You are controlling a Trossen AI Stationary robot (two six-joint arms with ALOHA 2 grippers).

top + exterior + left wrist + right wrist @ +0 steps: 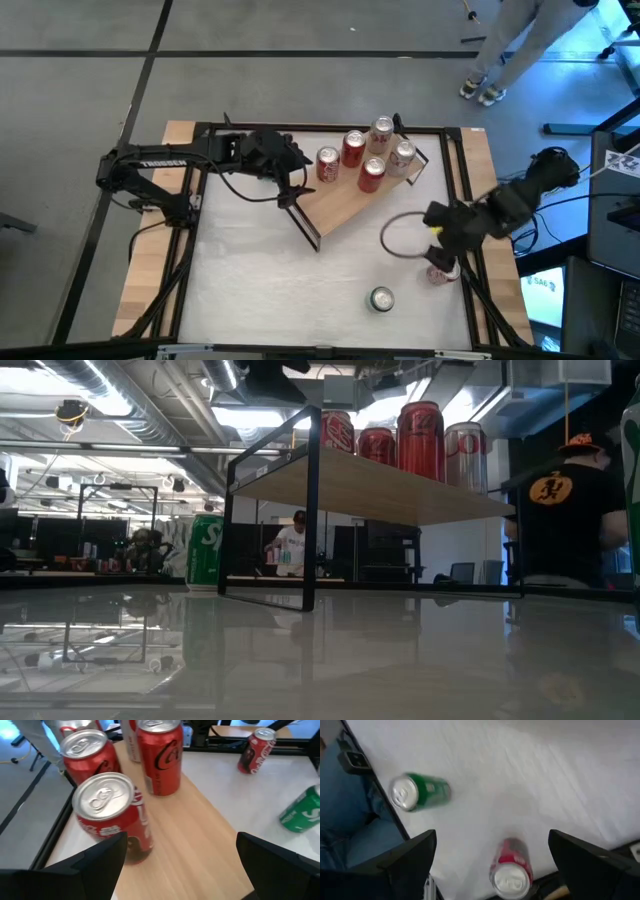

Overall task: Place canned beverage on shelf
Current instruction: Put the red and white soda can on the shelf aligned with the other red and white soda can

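My left arm reaches in from the left side, elbow bent, forearm stretched toward the middle. Left hand (297,183) sits at the end of it, fingers (95,862) spread wide, nothing between them. My right arm comes in from the right edge, angled down and inward. Right hand (440,243) hangs high, fingers (410,860) also spread wide, gripping nothing. Both wrists tilted downward. The hands are well apart.
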